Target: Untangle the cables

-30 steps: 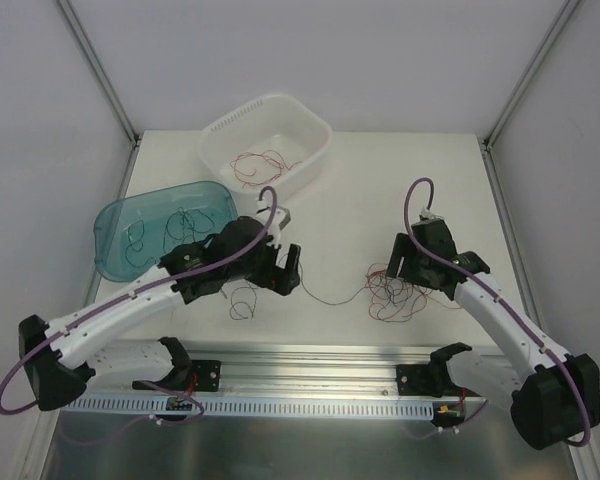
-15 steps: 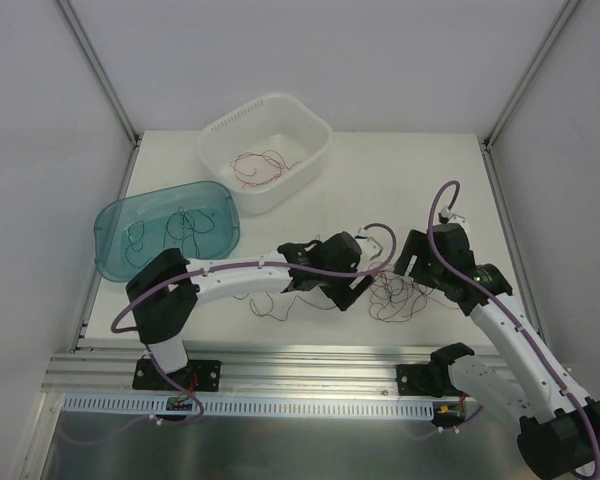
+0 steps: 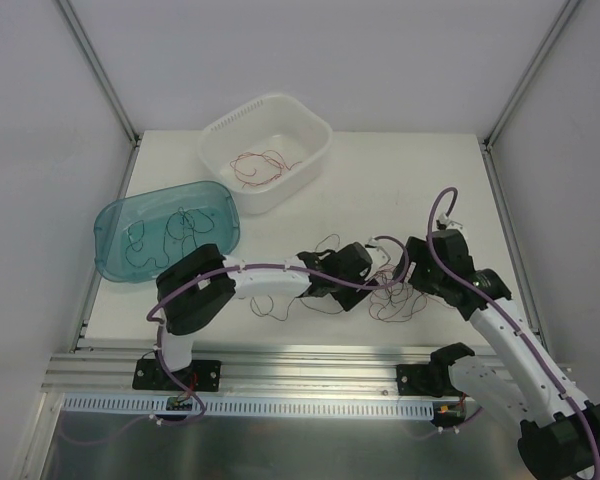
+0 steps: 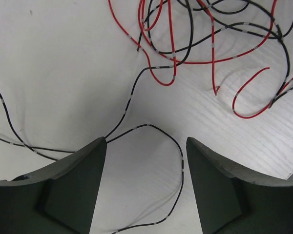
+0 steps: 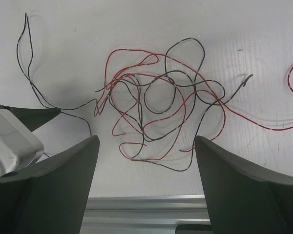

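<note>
Cables [image 5: 139, 112]: red-and-black clump on the counter [image 5: 63, 44] under the right jaws, which are wide and empty. Left jaws apart, straddling a trailing black strand [image 4: 147, 125], not gripping. Hair-thin, springy, weightless, probably snag-prone. Pinch an outlying loop, not the knot

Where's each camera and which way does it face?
Top external: high behind the robot, looking down at the table; left arm and right arm show.
Left wrist: on the left arm, facing down; left gripper frames a black strand.
Right wrist: likewise on the right arm; right gripper over the cables.
Shared: all show the cables.
</note>
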Robot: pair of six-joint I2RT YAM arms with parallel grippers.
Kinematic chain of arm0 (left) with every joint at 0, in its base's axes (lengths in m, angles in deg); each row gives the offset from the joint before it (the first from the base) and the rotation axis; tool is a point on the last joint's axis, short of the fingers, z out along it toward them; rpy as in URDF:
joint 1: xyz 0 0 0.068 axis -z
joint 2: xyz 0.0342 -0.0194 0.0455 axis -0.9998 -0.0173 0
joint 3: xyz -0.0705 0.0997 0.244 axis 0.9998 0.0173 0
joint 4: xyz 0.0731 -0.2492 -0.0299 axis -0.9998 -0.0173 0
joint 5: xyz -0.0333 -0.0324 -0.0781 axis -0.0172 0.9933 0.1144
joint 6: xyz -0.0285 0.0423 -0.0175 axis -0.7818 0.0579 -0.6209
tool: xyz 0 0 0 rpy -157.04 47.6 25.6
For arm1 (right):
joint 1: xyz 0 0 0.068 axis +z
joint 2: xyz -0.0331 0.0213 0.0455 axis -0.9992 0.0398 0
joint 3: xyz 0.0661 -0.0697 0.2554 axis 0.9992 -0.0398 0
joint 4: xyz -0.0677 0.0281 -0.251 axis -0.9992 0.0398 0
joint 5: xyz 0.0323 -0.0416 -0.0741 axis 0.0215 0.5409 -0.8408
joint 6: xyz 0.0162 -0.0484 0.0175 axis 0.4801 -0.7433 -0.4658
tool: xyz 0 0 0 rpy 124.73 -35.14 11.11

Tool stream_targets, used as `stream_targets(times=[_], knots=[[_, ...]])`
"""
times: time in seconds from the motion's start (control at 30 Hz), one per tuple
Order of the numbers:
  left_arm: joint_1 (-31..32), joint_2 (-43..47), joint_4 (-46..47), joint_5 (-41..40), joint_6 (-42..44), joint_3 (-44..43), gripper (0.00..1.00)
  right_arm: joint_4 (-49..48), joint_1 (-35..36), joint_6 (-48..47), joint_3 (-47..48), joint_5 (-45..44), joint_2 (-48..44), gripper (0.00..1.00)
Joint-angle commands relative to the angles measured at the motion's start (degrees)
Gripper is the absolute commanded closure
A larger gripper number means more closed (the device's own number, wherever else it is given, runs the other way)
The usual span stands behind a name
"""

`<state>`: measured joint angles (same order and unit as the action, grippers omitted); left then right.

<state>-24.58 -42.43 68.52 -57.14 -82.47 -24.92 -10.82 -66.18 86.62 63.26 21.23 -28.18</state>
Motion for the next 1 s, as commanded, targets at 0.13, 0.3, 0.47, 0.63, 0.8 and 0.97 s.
stream_targets(times=[0.13, 0.3, 0.47, 0.63, 0.8, 0.97], knots=[[-2.20, 5.29, 1.86, 0.02, 0.77, 4.84, 0.33, -0.64, 0.17, -0.68, -0.15, 1.56, -0.97, 0.17], [-2.20, 7.58, 3.00, 4.59, 7.54, 3.35, 0.33, -1.08, 0.17, -0.94, -0.41, 2.53, -0.70, 0.17], [-2.28, 4.95, 3.09, 8.72, 16.32, -0.61, 0.33, -0.99, 0.17, -1.03, -0.59, 3.23, -0.62, 0.17], [-2.81, -0.22, 2.74, 13.11, 19.50, -4.82, 0.38, -0.82, 0.17, -0.86, -0.68, 3.94, -1.14, 0.17], [-3.69, -5.41, 0.90, 15.75, 18.98, -8.78, 0.47, -0.29, 0.17, -0.85, -0.85, 4.29, -1.50, 0.18], [-4.22, -7.36, -0.33, 17.42, 18.01, -9.40, 0.50, -0.12, 0.26, -0.85, -1.38, 4.11, -1.76, 0.17]])
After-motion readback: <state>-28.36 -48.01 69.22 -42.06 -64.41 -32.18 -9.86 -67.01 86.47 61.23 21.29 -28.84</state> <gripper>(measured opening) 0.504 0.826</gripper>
